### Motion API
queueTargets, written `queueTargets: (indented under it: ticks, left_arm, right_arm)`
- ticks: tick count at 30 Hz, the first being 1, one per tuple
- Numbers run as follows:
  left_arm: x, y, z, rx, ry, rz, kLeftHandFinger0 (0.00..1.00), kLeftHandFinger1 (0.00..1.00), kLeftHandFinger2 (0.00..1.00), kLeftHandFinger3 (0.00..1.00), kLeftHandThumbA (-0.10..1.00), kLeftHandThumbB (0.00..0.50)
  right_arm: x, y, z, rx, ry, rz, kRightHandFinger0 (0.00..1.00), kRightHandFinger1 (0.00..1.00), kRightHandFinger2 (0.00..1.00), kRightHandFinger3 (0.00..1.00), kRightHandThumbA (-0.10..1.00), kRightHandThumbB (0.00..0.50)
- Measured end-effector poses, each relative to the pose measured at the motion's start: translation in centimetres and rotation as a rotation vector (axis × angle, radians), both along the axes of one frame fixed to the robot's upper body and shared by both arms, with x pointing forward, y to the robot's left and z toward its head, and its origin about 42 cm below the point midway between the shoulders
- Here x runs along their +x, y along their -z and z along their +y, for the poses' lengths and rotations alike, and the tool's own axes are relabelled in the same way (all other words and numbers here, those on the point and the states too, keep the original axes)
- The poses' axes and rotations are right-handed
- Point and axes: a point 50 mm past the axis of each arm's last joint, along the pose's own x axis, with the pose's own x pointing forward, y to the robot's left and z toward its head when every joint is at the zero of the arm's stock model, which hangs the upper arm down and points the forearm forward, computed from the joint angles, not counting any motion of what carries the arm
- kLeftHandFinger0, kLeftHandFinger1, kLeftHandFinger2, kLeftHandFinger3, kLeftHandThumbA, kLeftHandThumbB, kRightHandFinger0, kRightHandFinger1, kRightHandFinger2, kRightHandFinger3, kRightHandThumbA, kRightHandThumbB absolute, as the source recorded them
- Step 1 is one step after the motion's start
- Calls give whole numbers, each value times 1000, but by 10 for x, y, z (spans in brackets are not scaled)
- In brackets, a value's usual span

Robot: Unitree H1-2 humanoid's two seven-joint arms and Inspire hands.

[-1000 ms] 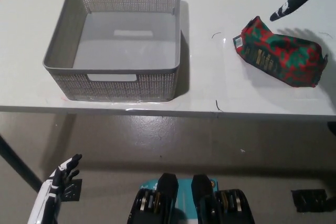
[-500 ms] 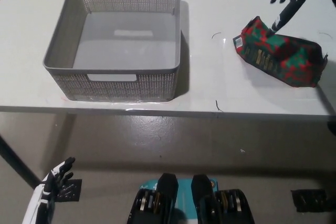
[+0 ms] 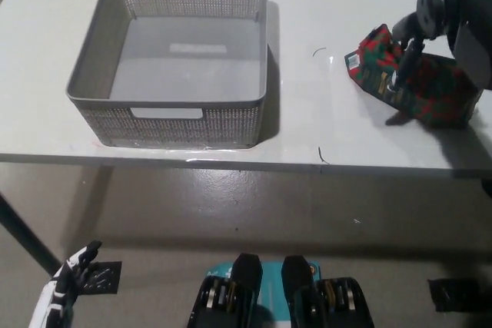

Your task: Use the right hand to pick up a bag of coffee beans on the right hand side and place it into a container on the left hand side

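Head view: the bag (image 3: 415, 86) lies flat near the desk's (image 3: 323, 5) right edge, its long axis running from upper left down to lower right. The right hand (image 3: 419, 32) is over the bag's upper-left part, fingers (image 3: 405, 67) reaching down onto it; whether they grip it I cannot tell. The basket (image 3: 173, 101) stands well apart to the left, with bare desk between. The left hand (image 3: 65, 286) hangs low at lower left, below the desk.

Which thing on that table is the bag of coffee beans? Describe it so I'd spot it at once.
Start at the white table and skip the big grey mesh basket on the left. Near the table's right end, under the black right hand, lies the coffee bag: soft, crumpled, and the only red-and-green patterned thing there.
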Motion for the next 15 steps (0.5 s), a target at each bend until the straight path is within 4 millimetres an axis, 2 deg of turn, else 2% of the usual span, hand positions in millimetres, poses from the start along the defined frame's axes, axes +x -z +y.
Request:
queueTargets:
  ticks: [3, 5, 11, 12, 15]
  left_arm:
    - [-4, 2, 1, -3, -5, 7, 1000, 1000, 1000, 1000, 1000, 225]
    - [-8, 3, 3, -2, -11, 12, 1000, 1000, 1000, 1000, 1000, 240]
    - [-13, 4, 6, 1, -22, 12, 1000, 1000, 1000, 1000, 1000, 241]
    - [-13, 4, 7, 1, -23, 12, 1000, 1000, 1000, 1000, 1000, 236]
    - [-15, 5, 7, 1, -26, 13, 1000, 1000, 1000, 1000, 1000, 239]
  right_arm:
    - [1, 9, 2, -18, -11, 4, 1000, 1000, 1000, 1000, 987, 500]
    - [2, 14, 3, -25, -17, 0, 1000, 1000, 1000, 1000, 958, 500]
    - [3, 19, -2, -47, -21, -9, 1000, 1000, 1000, 1000, 913, 500]
    - [3, 20, -2, -48, -23, -10, 1000, 1000, 1000, 1000, 879, 500]
    - [4, 20, -3, -50, -26, -26, 1000, 1000, 1000, 1000, 933, 500]
